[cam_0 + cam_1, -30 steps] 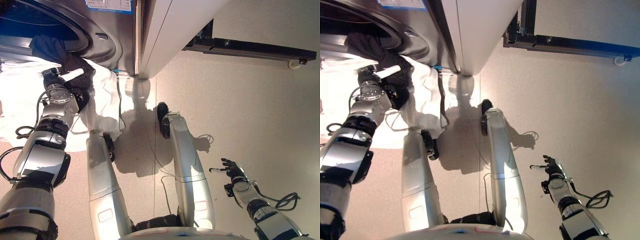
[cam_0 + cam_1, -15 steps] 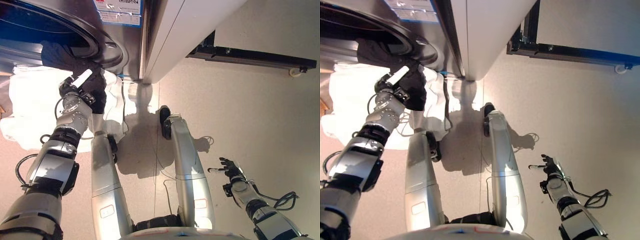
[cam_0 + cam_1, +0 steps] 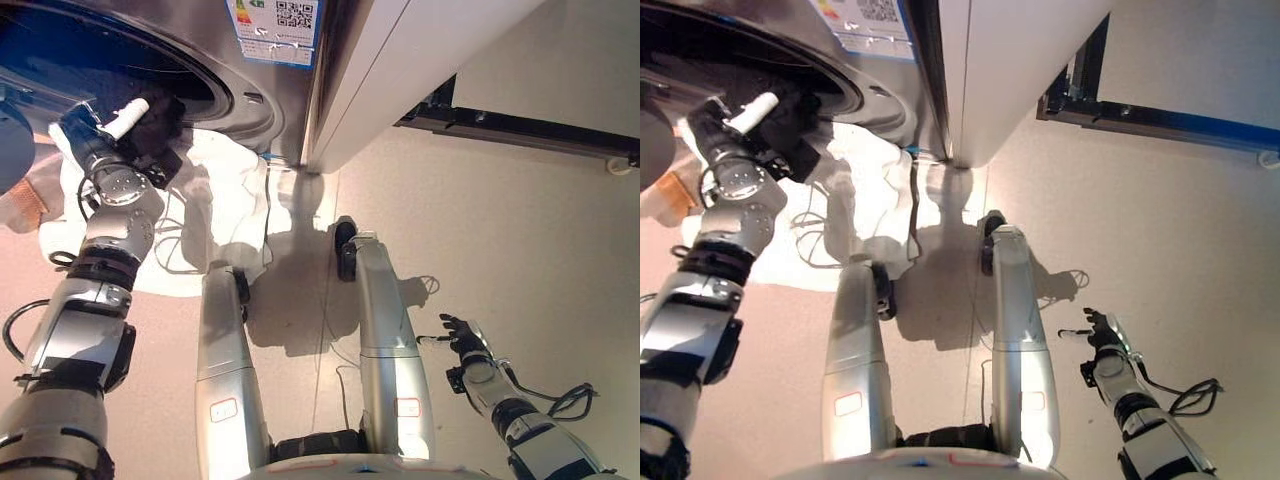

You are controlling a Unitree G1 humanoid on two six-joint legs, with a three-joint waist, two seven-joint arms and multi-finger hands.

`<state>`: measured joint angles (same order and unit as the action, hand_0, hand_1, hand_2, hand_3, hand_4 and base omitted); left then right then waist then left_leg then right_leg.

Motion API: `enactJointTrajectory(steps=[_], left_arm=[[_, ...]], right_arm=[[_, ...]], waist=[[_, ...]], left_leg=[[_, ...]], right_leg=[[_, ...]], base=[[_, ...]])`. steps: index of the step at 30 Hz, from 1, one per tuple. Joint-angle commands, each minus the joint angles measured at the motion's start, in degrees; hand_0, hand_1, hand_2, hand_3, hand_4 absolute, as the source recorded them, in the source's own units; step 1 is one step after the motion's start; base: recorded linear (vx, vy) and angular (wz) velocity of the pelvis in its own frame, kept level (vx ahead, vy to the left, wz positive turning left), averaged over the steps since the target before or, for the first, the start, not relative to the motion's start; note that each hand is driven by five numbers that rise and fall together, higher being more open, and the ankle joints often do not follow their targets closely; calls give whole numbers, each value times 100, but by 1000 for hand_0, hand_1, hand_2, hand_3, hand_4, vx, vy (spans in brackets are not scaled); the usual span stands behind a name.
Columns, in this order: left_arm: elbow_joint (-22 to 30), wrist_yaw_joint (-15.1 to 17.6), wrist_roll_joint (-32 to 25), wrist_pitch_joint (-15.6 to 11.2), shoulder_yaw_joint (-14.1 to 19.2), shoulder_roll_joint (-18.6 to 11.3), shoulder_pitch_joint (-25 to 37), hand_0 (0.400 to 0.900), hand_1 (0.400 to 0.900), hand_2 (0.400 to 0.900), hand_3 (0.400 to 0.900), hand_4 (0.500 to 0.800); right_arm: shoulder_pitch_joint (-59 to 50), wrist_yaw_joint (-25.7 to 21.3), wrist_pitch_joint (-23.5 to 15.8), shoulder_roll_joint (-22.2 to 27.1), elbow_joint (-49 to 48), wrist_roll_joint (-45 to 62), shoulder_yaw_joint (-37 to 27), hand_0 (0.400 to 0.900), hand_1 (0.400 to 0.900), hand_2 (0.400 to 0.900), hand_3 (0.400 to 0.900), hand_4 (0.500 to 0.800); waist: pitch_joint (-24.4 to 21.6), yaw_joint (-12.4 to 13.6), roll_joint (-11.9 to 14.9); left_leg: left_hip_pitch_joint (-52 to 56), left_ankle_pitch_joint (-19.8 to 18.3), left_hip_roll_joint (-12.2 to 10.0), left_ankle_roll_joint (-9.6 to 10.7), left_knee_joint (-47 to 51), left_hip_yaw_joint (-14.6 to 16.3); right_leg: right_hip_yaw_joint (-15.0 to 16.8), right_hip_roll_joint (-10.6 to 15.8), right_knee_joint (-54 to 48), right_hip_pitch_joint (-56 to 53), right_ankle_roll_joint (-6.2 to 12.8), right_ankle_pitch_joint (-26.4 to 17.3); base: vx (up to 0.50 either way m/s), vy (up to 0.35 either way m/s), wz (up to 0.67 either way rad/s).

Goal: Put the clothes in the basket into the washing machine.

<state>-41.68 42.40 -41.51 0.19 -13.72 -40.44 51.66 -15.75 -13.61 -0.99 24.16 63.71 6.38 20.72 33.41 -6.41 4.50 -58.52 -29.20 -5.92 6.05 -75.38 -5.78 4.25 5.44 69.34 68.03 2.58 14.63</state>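
The washing machine [image 3: 250,100] stands at the top left with its round drum opening [image 3: 90,60] dark and open. My left hand [image 3: 112,128] is raised at the lower edge of the opening and is shut on a dark garment [image 3: 165,122], which hangs against the drum rim. A heap of white cloth [image 3: 215,185] lies on the floor below the opening. My right hand [image 3: 462,338] hangs low at the right, open and empty, far from the machine.
A white panel [image 3: 400,70] stands right of the machine. A black rail with a small wheel [image 3: 540,130] runs along the floor at the upper right. A grey round shape [image 3: 10,140] and an orange-brown patch [image 3: 30,200] show at the left edge.
My left hand has lifted the dark garment from over the white cloth up to the drum opening's rim. The camera has shifted as well. My right hand has not moved.
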Motion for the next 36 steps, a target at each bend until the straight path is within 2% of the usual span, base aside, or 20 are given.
enactJointTrajectory(steps=[1,7,12,18,25,26,29,36], left_arm=[[169,301,766,-168,-108,-489,560,400,400,400,400,500],[138,248,917,29,-377,-972,879,400,400,400,400,500],[-34,128,780,56,-711,-1253,1336,400,400,400,400,500],[-86,65,645,105,-1137,-1325,1838,400,400,400,400,500],[-111,-82,333,37,-1331,-1278,2161,400,400,400,400,500],[-103,-48,276,62,-1345,-1274,2187,900,900,900,900,800],[-136,-159,181,135,-1423,-1260,2283,900,900,900,900,800],[-195,-185,9,221,-1485,-1265,2394,900,900,900,900,800]], right_arm=[[817,-105,105,573,473,-116,-223,900,900,900,900,800],[905,-75,86,690,586,-164,-323,900,900,900,900,800],[939,-18,25,809,687,-207,-399,900,900,900,900,800],[900,95,27,906,814,-172,-456,900,900,900,900,800],[932,167,43,897,908,-174,-513,900,900,900,900,800],[949,168,40,895,920,-169,-529,900,900,900,900,800],[983,168,26,902,935,-162,-551,900,900,900,900,800],[958,149,30,897,799,-140,-522,900,900,900,900,800]], waist=[[-558,-208,-333],[-562,-263,-380],[-579,-359,-394],[-581,-445,-409],[-556,-504,-360],[-551,-510,-355],[-518,-531,-335],[-492,-515,-308]], left_leg=[[154,766,65,-637,555,169],[272,740,39,-628,649,223],[333,684,14,-632,704,294],[321,643,1,-638,654,341],[186,545,-4,-678,443,326],[163,541,-5,-687,426,325],[53,530,-11,-708,330,314],[-64,509,21,-753,236,304]], right_leg=[[46,202,-894,-893,-80,-43],[72,226,-964,-982,-53,-57],[91,215,-1014,-1026,-45,-65],[109,209,-988,-1005,-54,-54],[104,172,-865,-874,-55,-40],[100,165,-852,-848,-58,-42],[92,145,-797,-762,-62,-52],[60,115,-738,-679,-80,-40]], base=[[31,23,-1],[45,28,-1],[49,26,-3],[44,21,-6],[24,-1,-7],[-11,-4,-5],[-6,-2,-1],[-18,-11,1]])
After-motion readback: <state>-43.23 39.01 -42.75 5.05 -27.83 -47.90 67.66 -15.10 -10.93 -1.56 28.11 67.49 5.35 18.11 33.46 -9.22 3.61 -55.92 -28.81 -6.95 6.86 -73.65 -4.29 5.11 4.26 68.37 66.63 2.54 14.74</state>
